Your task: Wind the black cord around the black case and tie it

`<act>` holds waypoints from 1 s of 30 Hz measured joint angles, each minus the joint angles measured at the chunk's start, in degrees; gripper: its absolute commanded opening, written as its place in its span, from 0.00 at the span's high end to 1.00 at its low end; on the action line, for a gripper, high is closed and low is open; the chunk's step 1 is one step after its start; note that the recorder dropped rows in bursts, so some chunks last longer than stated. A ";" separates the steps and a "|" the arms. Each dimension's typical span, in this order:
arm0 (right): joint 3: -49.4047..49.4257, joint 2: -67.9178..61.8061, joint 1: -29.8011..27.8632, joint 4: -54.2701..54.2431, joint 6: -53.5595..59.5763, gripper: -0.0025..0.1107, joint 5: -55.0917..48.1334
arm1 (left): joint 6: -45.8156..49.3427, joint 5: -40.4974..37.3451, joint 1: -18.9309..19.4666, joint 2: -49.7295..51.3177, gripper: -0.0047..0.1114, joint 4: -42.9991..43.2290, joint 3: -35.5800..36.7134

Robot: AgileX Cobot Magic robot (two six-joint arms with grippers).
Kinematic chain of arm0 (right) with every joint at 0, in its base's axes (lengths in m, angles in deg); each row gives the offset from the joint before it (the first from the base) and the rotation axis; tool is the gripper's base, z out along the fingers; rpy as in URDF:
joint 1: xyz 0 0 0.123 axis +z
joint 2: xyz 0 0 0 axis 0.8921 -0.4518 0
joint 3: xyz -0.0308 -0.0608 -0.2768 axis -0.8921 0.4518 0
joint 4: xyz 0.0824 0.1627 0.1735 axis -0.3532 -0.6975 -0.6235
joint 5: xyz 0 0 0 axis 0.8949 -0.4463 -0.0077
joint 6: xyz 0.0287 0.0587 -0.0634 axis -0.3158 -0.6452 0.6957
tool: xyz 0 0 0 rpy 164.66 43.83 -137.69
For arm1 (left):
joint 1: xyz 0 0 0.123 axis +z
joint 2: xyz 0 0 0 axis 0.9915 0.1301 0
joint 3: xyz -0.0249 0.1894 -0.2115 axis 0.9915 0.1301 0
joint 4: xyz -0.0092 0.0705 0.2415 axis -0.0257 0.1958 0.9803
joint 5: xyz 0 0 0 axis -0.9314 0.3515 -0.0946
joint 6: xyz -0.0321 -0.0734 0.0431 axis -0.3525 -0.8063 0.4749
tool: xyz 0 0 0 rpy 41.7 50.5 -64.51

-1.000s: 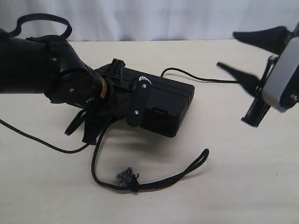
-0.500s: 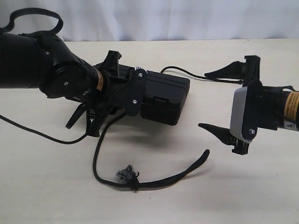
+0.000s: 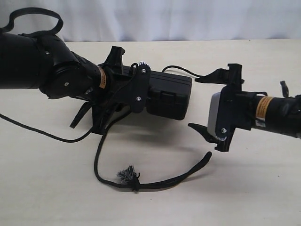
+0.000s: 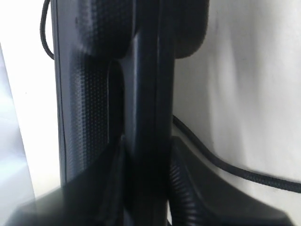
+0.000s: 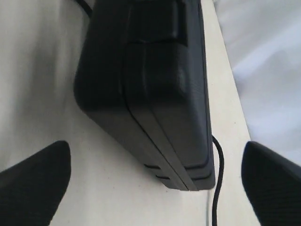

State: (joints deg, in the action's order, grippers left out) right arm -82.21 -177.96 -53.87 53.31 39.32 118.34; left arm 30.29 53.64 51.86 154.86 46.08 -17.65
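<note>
The black case [image 3: 170, 96] is held up off the table, tilted, with its left end clamped in my left gripper [image 3: 134, 89]. In the left wrist view the case's [image 4: 84, 94] edge sits between the shut fingers [image 4: 188, 183]. The black cord [image 3: 97, 160] runs from under the case down to a frayed grey tuft [image 3: 126, 176], then right to a folded bend [image 3: 205, 159]. Another stretch [image 3: 181, 70] leaves the case's far side. My right gripper [image 3: 206, 102] stands wide open just right of the case, holding nothing. The right wrist view shows the case's end [image 5: 150, 84] and the cord [image 5: 217, 179] ahead of it.
A smooth black arm cable [image 3: 33, 133] trails over the table [image 3: 254, 193] on the left. A white curtain [image 3: 164, 19] closes the far side. The left arm's bulk [image 3: 42, 70] covers the table's back left.
My right gripper has come down and moved left, level with the case's right end. The left gripper has shifted the case slightly up and to the right.
</note>
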 measured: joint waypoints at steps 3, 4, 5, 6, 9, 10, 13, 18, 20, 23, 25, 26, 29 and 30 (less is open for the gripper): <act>-0.03 -2.91 2.81 -4.54 5.60 0.17 1.45 | 0.00 0.04 0.00 0.00 0.96 -0.12 0.00; -0.03 -3.63 3.35 -5.98 7.22 0.17 2.10 | 0.00 0.14 0.00 0.00 0.96 -0.22 0.00; -0.03 -4.29 3.66 -8.11 8.45 0.17 2.90 | 0.00 0.14 0.00 0.00 0.96 -0.22 0.00; -0.03 -5.18 4.07 -10.53 9.91 0.17 4.38 | 0.00 0.14 0.00 0.00 0.96 -0.22 0.00; -0.12 -6.58 4.07 -17.73 11.29 0.17 8.29 | -0.12 0.27 0.00 0.00 0.96 -0.22 0.00; -0.12 -6.98 4.07 -19.06 11.85 0.17 8.90 | -0.12 0.27 0.00 0.00 0.96 -0.22 0.00; -0.12 -8.06 4.07 -21.03 13.88 0.17 10.35 | -0.12 0.43 0.00 0.00 0.96 -0.22 0.00; -0.12 -10.49 4.07 -21.56 14.92 0.17 14.88 | -0.12 0.43 0.00 0.00 0.96 -0.42 0.00; -0.12 -11.58 4.07 -21.14 14.92 0.17 17.20 | -0.12 0.43 0.00 0.00 0.96 -0.42 0.00; -0.81 -13.05 4.07 -19.80 15.01 0.17 18.13 | -0.12 0.43 0.00 0.00 0.96 -0.42 0.00; -1.48 -13.96 4.07 -19.41 15.01 0.17 18.38 | -0.12 0.43 0.00 0.00 0.96 -0.88 0.00; -1.73 -14.08 4.07 -19.33 15.01 0.18 18.37 | -0.12 0.55 0.00 0.00 0.96 -1.21 0.00; -2.42 -14.48 4.07 -19.18 14.41 0.28 18.37 | -0.12 0.67 0.00 0.00 0.96 -1.28 0.00; -2.52 -14.57 4.07 -19.14 13.62 0.36 18.37 | -0.12 0.67 0.00 0.00 0.96 -1.28 0.00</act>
State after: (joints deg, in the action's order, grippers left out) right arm -84.73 -192.53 -49.80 34.17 52.94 136.71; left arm 30.18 54.31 51.86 154.86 44.80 -17.65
